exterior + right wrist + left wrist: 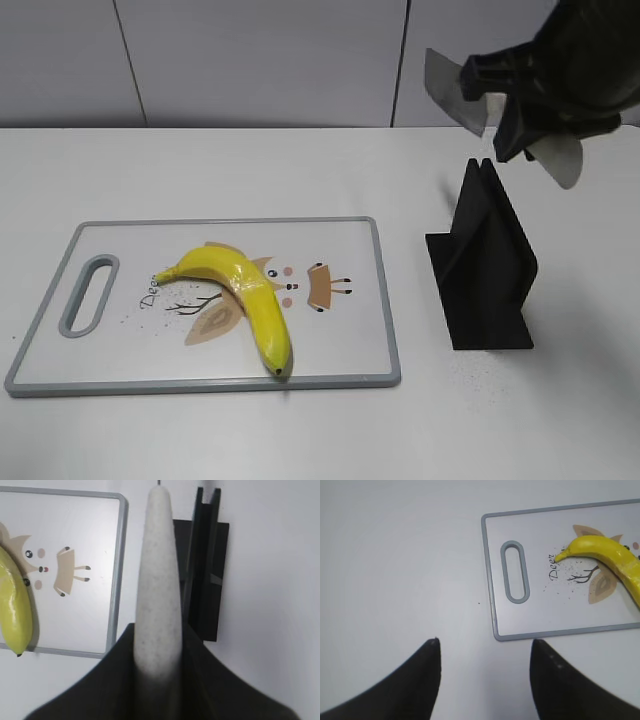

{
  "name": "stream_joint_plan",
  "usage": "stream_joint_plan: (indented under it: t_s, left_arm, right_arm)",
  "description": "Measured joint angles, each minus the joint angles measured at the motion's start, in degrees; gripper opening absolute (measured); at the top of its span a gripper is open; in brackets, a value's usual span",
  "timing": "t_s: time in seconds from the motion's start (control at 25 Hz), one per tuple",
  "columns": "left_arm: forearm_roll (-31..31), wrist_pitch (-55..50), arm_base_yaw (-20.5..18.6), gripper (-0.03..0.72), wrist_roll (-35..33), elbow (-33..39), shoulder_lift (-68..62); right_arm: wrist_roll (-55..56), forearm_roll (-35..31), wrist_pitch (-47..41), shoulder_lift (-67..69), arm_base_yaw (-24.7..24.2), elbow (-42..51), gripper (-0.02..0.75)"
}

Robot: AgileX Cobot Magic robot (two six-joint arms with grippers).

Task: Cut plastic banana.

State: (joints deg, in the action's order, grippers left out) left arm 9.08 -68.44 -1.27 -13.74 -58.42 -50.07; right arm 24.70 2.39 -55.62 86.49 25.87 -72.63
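1. Exterior view: the right gripper point(520, 105), a dark glossy mass, hangs above the black knife stand point(487, 265) and is clamped on a knife point(455, 88). The knife's grey blade sticks out left of the gripper, and its pale handle end point(562, 160) shows at the lower right. The stand is matte black, two upright triangular plates on a flat base, well right of the cutting board point(330, 370).
2. Also in the exterior view, the plastic banana point(245, 295) lies on the cutting board, smooth and glossy yellow, curved, its dark tip near the board's front edge. The board is white with a grey rim, a slotted handle point(89, 294) at its left end and a cartoon deer print.
3. Left wrist view: the left gripper point(485, 647) hovers over bare white table point(395, 555), left of the cutting board; its two black tapered fingers point(420, 680) stand wide apart, holding nothing.
4. Right wrist view: the right gripper's black fingers point(210, 680) are closed around the speckled, off-white, tapered handle point(157, 590), which points toward the stand, to the right of the cutting board.
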Motion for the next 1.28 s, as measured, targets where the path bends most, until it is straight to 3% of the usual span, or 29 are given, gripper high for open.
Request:
stream_joint_plan:
  t_s: [0.32,0.6,0.88,1.28]
  left_arm:
    - [-0.2,4.9,0.0,0.549,0.0,17.6,20.5]
    - [-0.2,6.3,0.0,0.541,0.0,28.1,36.6]
    - [-1.1,5.7,0.0,0.537,0.0,29.7,49.3]
    - [-1.1,5.1,0.1,0.535,0.0,29.9,50.3]
  right_arm:
    - [6.1,2.0,3.9,-6.2,0.0,9.2,0.162]
    - [6.5,2.1,7.4,-6.4,0.0,14.0,0.162]
    - [6.6,3.0,12.2,-6.5,0.0,18.3,0.162]
    - [10.4,3.5,20.0,-6.5,0.0,23.5,0.162]
